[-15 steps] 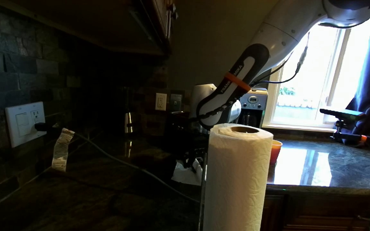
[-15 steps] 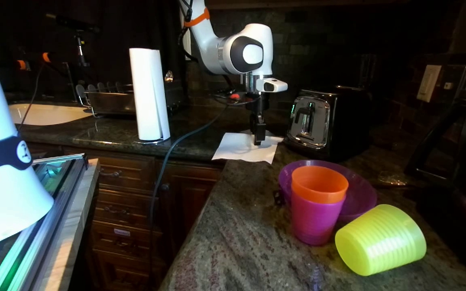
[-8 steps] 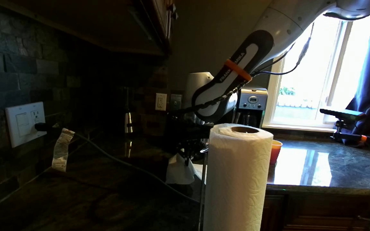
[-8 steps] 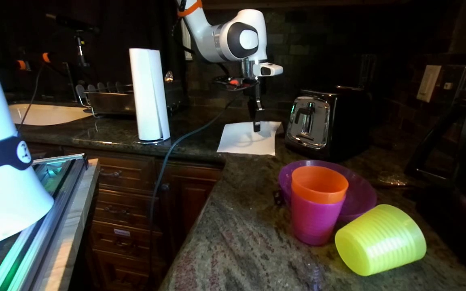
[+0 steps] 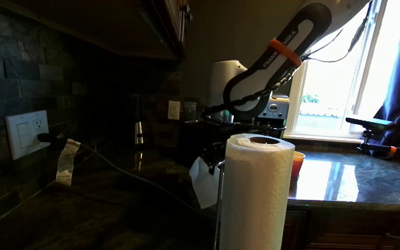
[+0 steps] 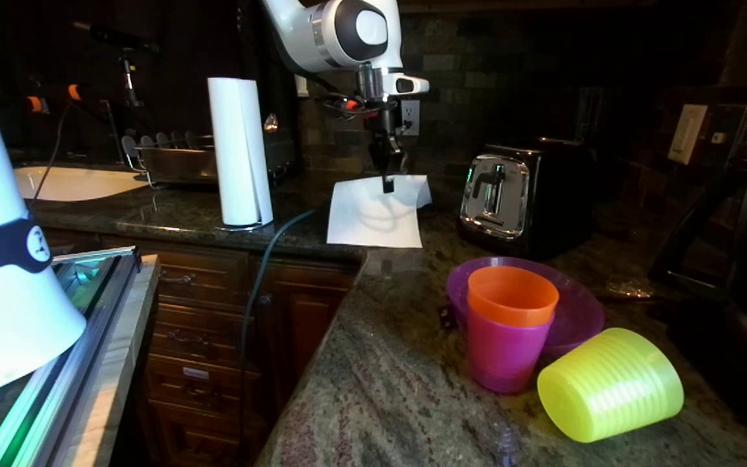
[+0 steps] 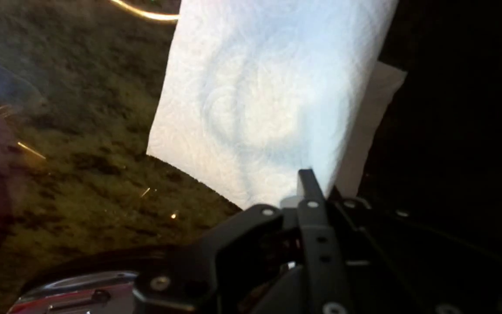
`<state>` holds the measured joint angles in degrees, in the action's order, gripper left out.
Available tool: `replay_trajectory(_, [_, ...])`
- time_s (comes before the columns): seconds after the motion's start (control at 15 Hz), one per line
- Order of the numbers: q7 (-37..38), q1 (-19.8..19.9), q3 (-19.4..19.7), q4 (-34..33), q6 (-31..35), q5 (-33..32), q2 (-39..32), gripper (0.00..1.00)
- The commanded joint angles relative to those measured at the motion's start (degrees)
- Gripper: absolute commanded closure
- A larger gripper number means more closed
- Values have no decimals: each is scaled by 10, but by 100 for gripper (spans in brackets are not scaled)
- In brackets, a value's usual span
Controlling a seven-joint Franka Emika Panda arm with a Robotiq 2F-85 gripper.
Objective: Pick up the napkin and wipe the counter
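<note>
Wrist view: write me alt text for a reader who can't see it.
Black gripper shut on a white, faintly embossed napkin, which fills the upper middle, with a shaded part at its right. Dark, speckled counter shows to the left; the far right is almost black.

White cylindrical paper-towel roll (image 6: 238, 152): stands upright
Boxy black-and-chrome toaster (image 6: 509, 194): near round purple plastic bowl (image 6: 576, 308)
Orange plastic cup (image 6: 513, 299): nests in magenta plastic cup (image 6: 508, 357)
Yellow-green plastic cup (image 6: 610, 386): lies sideways
</note>
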<state>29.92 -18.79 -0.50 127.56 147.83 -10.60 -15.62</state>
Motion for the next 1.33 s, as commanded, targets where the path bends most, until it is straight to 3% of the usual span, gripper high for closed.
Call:
replay_trajectory(0.0, [-1, 12, -12, 11, -2, -2, 10, 99])
replay_trajectory(0.13, [-2, 13, -11, 5, 10, -11, 6, 100])
replay_trajectory(0.47, [23, -2, 25, -112, 17, -128, -28, 100])
replay_trajectory(0.73, [-19, 7, 19, -217, 18, -117, -79, 100])
replay_trajectory(0.93, [-11, -6, 41, -304, 7, -134, -142, 100])
replay_trajectory(1.27, [-58, 6, 44, -409, 12, -95, -249, 100])
